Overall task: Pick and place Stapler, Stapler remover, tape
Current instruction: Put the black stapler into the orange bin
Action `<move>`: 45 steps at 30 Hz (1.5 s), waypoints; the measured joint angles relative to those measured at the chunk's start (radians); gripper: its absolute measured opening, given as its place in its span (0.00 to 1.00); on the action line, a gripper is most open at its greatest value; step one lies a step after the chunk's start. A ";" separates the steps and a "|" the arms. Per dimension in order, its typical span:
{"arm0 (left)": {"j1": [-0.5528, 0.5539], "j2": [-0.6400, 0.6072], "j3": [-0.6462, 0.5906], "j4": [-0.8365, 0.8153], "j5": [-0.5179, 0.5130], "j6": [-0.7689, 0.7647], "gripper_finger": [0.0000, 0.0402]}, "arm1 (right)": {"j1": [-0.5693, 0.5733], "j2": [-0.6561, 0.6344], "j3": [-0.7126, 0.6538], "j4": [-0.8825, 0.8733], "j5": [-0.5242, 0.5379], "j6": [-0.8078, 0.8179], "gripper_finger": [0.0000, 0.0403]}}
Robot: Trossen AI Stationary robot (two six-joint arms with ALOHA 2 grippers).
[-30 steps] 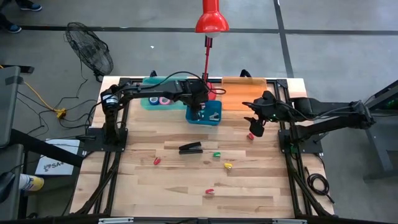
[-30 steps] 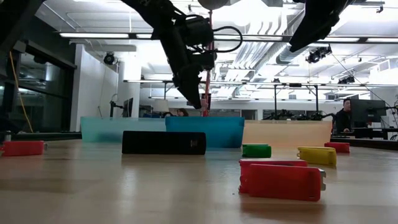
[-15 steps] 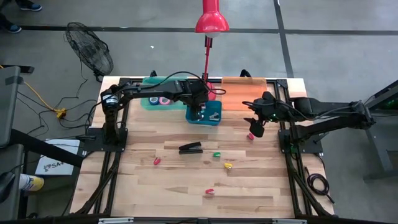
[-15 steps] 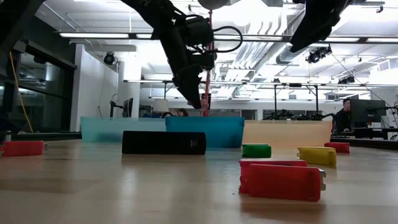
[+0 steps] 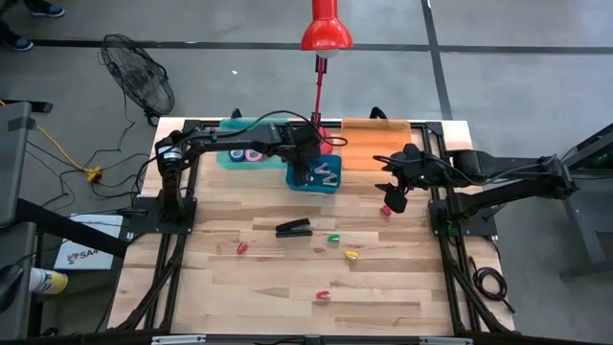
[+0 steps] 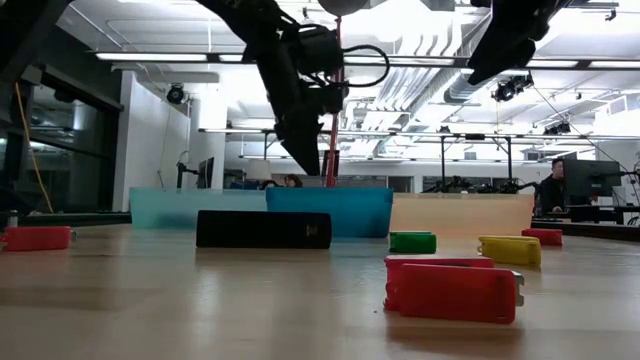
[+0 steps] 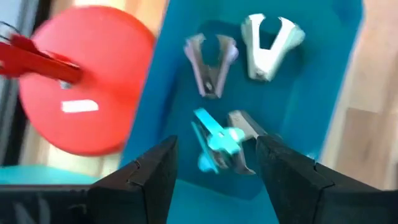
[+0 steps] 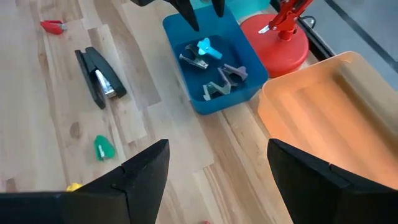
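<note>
— Four removers (image 7: 219, 144) are lying in the blue bin (image 5: 314, 175) at the table's (image 5: 268, 278) far edge; where is your left gripper (image 7: 214, 165)?
— I am holding it over that bin, fingers apart, gripping nothing.
— And the right gripper (image 8: 214, 165)?
— It is hanging open near the right edge. The stapler (image 5: 294, 228) is lying mid-table, and tape (image 5: 251, 154) is sitting in the teal tray (image 5: 233, 126) at the far edge.

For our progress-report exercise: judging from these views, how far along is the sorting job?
Done: staple removers lie in the blue bin, tape rolls in the teal tray. In hand: nothing; the left gripper hangs open over the bin, and the right gripper waits open near the orange tray. Left: the black stapler and five small coloured pieces on the table.
</note>
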 joint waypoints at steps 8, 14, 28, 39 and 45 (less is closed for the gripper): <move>-0.001 0.001 0.063 -0.135 0.089 -0.062 0.53 | 0.000 0.000 0.000 -0.005 -0.018 0.027 0.65; -0.015 -0.011 0.075 -0.230 0.100 -0.105 0.53 | 0.000 0.000 0.000 -0.015 -0.034 0.031 0.65; -0.130 -0.104 0.045 -0.388 0.086 -0.182 0.53 | 0.001 0.000 0.000 -0.047 -0.038 0.057 0.65; -0.264 -0.321 -0.256 -0.252 0.082 -0.350 0.53 | 0.001 0.000 0.000 -0.065 -0.041 0.072 0.65; -0.356 -0.406 -0.384 -0.144 0.068 -0.440 0.53 | 0.001 0.000 0.000 -0.068 -0.047 0.072 0.65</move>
